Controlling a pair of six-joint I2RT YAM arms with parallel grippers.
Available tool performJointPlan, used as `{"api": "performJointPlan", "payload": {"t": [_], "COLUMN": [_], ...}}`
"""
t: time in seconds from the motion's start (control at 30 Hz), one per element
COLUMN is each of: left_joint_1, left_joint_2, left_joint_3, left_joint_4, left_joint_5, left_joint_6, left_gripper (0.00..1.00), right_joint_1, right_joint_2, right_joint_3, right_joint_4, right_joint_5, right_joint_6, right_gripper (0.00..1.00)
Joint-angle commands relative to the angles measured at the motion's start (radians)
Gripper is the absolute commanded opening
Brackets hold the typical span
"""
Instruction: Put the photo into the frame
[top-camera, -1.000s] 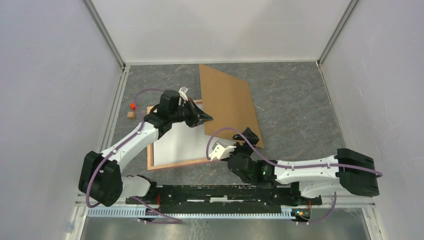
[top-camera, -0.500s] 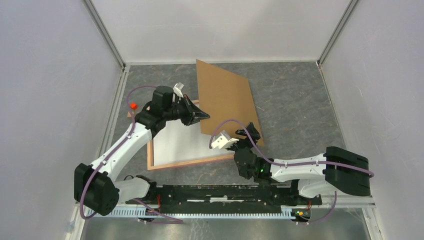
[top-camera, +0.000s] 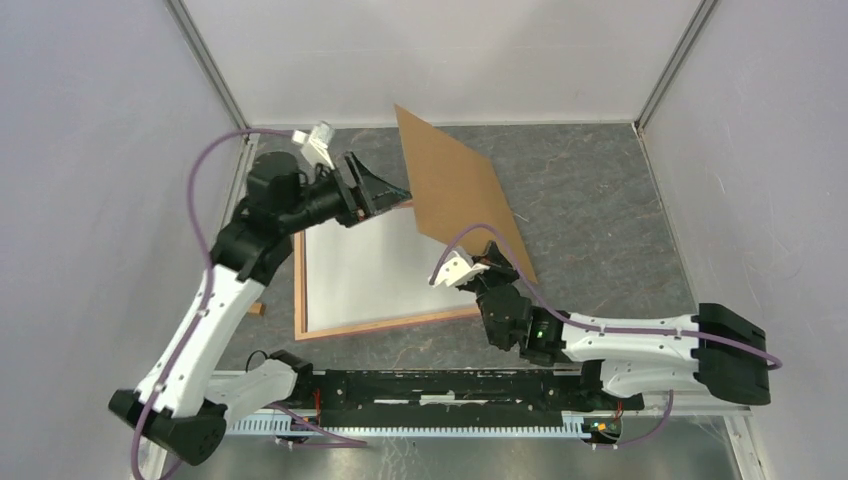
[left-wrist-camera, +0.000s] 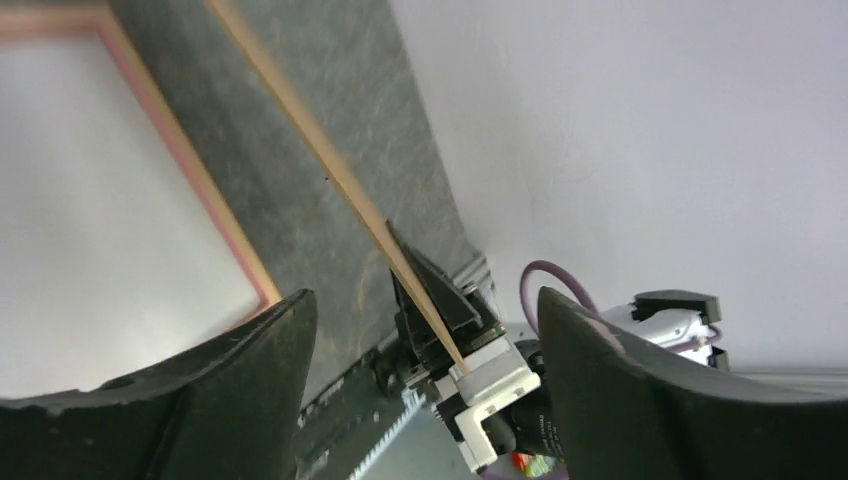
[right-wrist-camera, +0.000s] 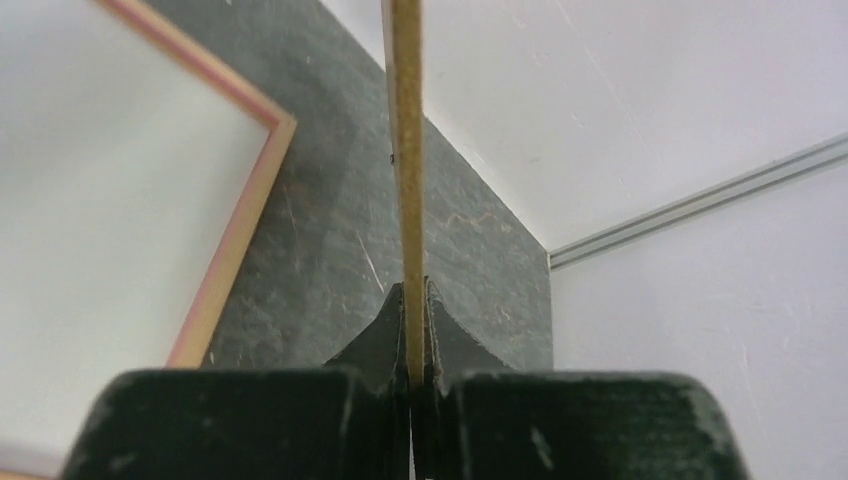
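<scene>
Salmon-pink and thin-railed, the frame (top-camera: 301, 290) lies flat on the grey table (top-camera: 600, 200). Inside its rails is a plain white sheet (top-camera: 370, 275) that fills the opening almost edge to edge. No landscape picture shows in any view, so it cannot be told whether this white face is the photo turned face down. If it is, the print is likely already seated and what is left is closing up the back. If not, the photo is out of sight and the main step is not yet done. Over the frame's right rail a brown backing board (top-camera: 455, 190) is tilted up on edge, its near corner off the table. The right gripper (top-camera: 497, 262), just right of the frame's right rail, is clamped on that near corner, and its wrist view shows the board's thin edge pinched between both fingers. The left gripper (top-camera: 395, 193) hovers above the frame's far rail, close to the board's left edge, with jaws spread wide and nothing between them. No brand, label or writing can be read on the frame, the board, the sheet or the arms.
</scene>
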Motion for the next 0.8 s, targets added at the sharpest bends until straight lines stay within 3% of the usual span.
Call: {"api": "performJointPlan", "payload": {"t": [0.0,0.13,0.33,0.63,0.77], "left_joint_1": [0.004,0.004,0.005,0.005,0.004], "left_joint_2": [-0.115,-0.185,-0.243,-0.217,-0.176], "left_joint_3": [0.202,0.299,0.315,0.243,0.234], "left_joint_4": [-0.114,-0.158,-0.128,-0.071,-0.045], "left_joint_5": [-0.164,-0.277,-0.363,-0.364,-0.379], "left_joint_6": [0.225,0.304,0.350,0.359,0.381], "left_gripper": [0.91,0.96,0.99,0.99,0.99], "right_joint_1": [-0.008,-0.067,-0.300,-0.466,-0.602], "right_joint_2": [-0.096,-0.182,-0.316,-0.294,-0.274], "right_joint_3": [0.125,0.184,0.226,0.300,0.407], "right_joint_4": [0.049,-0.066,-0.310,-0.407,-0.518], "right_joint_5": [-0.002,-0.067,-0.447,-0.642,-0.885], "right_joint_6": [0.067,0.217,0.643,0.821,0.963], "right_gripper": [0.00,0.00,0.00,0.00,0.00]}}
